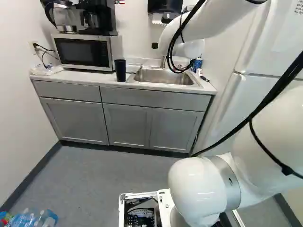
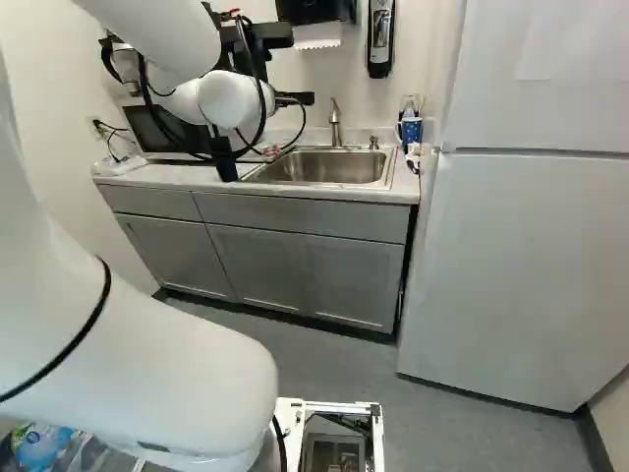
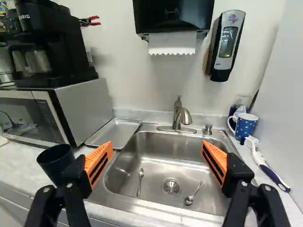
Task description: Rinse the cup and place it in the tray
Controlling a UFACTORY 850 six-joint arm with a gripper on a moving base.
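In the right base view my gripper (image 2: 295, 98) shows partly past the white wrist, above the counter. The wrist view shows the gripper (image 3: 156, 153) open, nothing between its orange pads, facing the sink (image 3: 161, 156). A dark cup (image 3: 56, 160) stands upright on the counter beside one finger, apart from it as far as I can tell; the left base view also shows this cup (image 1: 120, 70) left of the sink. A shallow metal tray (image 3: 113, 133) lies between microwave and sink. The faucet (image 3: 180, 115) rises behind the basin.
Two spoons (image 3: 140, 182) lie in the sink. A blue dotted mug (image 3: 245, 126) and a brush (image 3: 265, 165) are at its other side. A microwave (image 3: 85, 109) carries a coffee maker (image 3: 52, 45). A fridge (image 2: 521, 265) stands right of the counter; bottles (image 1: 33, 218) are on the floor.
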